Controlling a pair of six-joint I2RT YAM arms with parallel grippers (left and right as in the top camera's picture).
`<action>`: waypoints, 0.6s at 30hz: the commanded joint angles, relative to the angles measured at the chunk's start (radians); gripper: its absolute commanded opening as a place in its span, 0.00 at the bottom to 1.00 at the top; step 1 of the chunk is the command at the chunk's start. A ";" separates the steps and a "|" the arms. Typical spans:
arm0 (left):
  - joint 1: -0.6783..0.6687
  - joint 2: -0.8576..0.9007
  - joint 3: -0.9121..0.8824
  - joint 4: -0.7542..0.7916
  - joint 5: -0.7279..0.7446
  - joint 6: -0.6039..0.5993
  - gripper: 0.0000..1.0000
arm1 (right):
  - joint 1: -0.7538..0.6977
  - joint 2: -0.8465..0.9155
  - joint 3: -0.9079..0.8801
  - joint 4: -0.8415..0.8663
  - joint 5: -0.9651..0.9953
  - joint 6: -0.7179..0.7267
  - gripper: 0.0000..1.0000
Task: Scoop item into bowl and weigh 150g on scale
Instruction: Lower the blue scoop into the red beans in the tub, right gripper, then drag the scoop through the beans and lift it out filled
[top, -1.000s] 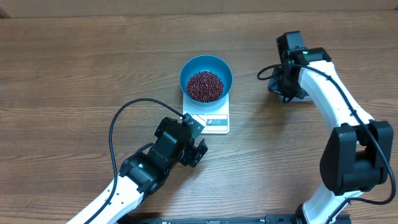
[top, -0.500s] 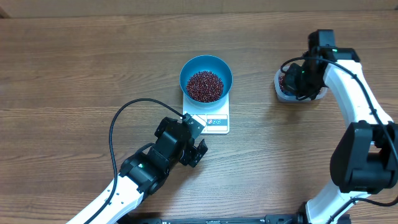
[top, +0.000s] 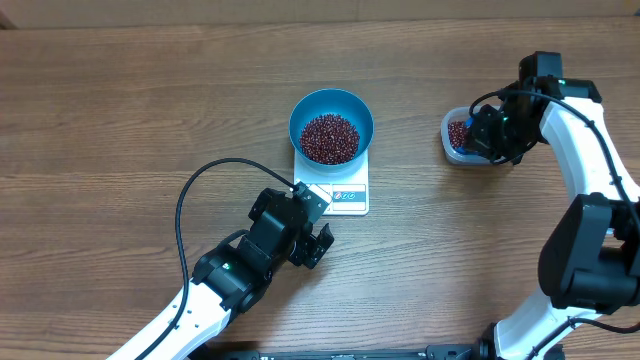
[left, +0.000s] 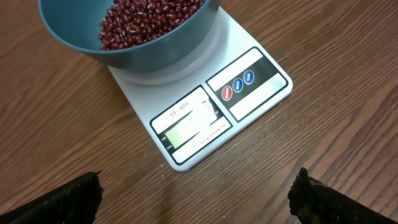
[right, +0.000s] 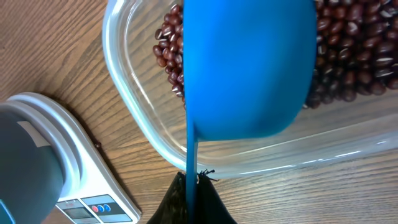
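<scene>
Many small dark beans (left: 146, 22) are heaped in the blue bowl (left: 186, 50), which is seated on the white scale (left: 249, 102) just ahead of the left gripper (top: 322, 246), whose jaws are spread wide and empty. More are kept in the clear tub (right: 127, 118) just ahead of the right gripper (right: 194, 198), which is clamped on the thin handle of the blue scoop (right: 249, 68). Loose, light and prone to rolling, the beans are judged best carried in a level scoop, pinched firmly at its handle.
</scene>
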 joint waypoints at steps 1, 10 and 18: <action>0.004 -0.010 -0.006 0.001 0.000 0.011 0.99 | -0.035 -0.032 0.030 0.002 -0.017 -0.014 0.04; 0.004 -0.010 -0.006 0.001 0.001 0.011 1.00 | -0.103 -0.077 0.030 0.008 -0.197 -0.040 0.04; 0.004 -0.010 -0.006 0.001 0.000 0.011 0.99 | -0.134 -0.104 0.030 0.006 -0.226 -0.047 0.04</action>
